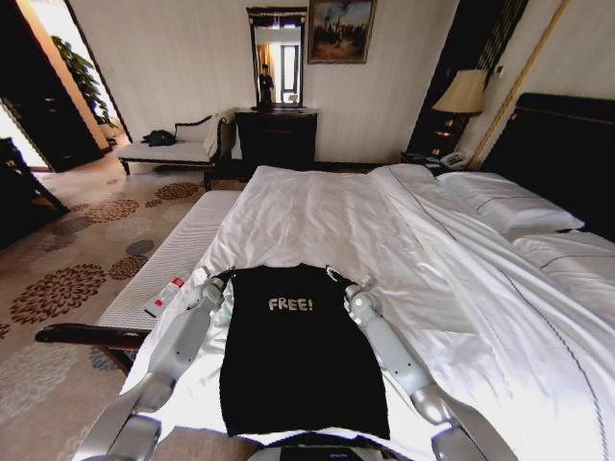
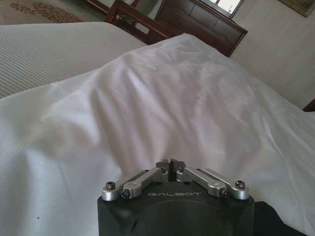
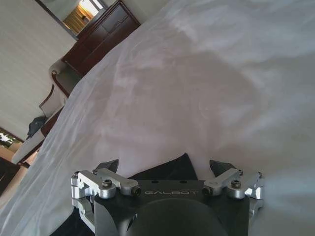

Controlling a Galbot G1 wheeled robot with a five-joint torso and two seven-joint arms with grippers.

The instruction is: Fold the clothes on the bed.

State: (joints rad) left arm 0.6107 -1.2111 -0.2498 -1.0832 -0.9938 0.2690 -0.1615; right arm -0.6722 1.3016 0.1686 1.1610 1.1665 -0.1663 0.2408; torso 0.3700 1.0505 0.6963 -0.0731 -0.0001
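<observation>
Black T-shirt (image 1: 303, 355) with white "FREE!" lettering lies flat on the white duvet at the near end of the bed (image 1: 317, 216), its collar pointing toward the far side and its hem close to the robot. Both arms reach forward along its sides, one at each shoulder corner.

In the head view the left gripper (image 1: 223, 277) sits at the shirt's left shoulder, just off the sleeve edge. The left wrist view shows its fingers (image 2: 162, 166) pressed together tip to tip over bare white duvet (image 2: 162, 98), with a sliver of black cloth visible at the edge beside the gripper body; whether any fabric is caught between the tips cannot be told.

The right gripper (image 1: 336, 277) sits at the shirt's right shoulder. In the right wrist view its fingers (image 3: 108, 165) are spread wide, and a pointed corner of the black shirt lies on the duvet between them, just ahead of the gripper body and untouched by either tip.

A cushioned bench (image 1: 168, 264) runs along the bed's left side, and on it rests a small white bottle with a red cap (image 1: 163, 297), well apart from the shirt
</observation>
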